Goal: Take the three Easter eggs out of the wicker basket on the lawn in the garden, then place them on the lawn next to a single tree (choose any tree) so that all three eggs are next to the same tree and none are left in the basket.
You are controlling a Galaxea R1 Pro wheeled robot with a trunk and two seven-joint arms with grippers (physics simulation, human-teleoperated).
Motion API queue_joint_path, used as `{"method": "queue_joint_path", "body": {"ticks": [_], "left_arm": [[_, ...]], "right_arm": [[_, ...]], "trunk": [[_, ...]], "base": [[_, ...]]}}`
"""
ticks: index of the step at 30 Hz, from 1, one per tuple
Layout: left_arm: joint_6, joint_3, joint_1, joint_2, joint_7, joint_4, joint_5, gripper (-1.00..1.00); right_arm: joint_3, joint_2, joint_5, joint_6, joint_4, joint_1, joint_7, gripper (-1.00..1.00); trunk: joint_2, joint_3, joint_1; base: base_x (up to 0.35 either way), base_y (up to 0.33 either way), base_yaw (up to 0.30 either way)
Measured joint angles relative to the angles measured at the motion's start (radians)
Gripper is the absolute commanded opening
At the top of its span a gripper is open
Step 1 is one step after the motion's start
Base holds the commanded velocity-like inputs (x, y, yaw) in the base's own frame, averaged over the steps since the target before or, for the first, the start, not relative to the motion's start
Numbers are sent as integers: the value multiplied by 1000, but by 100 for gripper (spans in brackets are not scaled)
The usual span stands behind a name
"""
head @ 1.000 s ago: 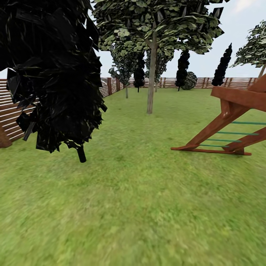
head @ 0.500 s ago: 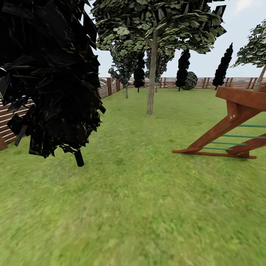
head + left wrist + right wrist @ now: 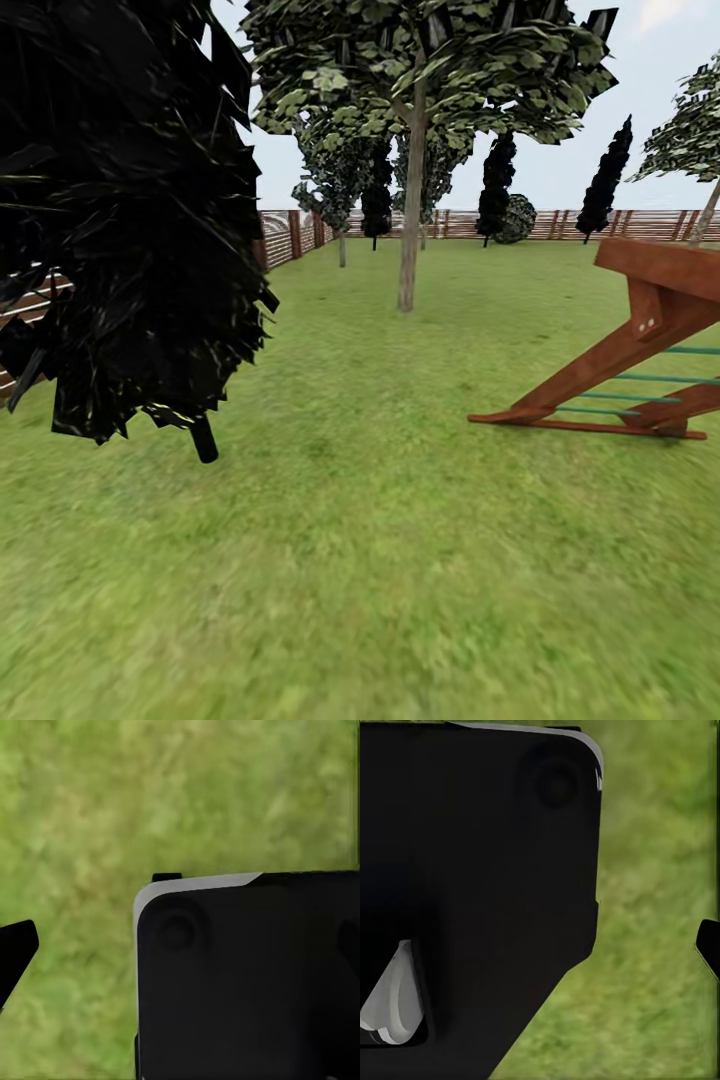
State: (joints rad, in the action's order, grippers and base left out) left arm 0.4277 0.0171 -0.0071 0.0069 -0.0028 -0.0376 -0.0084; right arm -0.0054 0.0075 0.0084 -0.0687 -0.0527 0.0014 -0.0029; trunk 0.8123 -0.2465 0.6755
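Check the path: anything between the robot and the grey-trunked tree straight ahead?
Nothing visible: open lawn runs to the tree. A dark cypress stands off to the left, a wooden play frame to the right.

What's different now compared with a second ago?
The whole view has shifted, so the camera moved, not the garden: the dark cypress looms larger at left and the wooden play frame sits further right. The tree, fence and lawn look unchanged. Nothing was picked up or let go.
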Motion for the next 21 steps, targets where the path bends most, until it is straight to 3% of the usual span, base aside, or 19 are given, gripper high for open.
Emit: {"method": "queue_joint_path", "body": {"ticks": [21], "left_arm": [[0, 0, 0, 0, 0, 0, 0, 100]], "right_arm": [[0, 0, 0, 0, 0, 0, 0, 100]], "trunk": [[0, 0, 0]], "base": [[298, -90, 0]]}}
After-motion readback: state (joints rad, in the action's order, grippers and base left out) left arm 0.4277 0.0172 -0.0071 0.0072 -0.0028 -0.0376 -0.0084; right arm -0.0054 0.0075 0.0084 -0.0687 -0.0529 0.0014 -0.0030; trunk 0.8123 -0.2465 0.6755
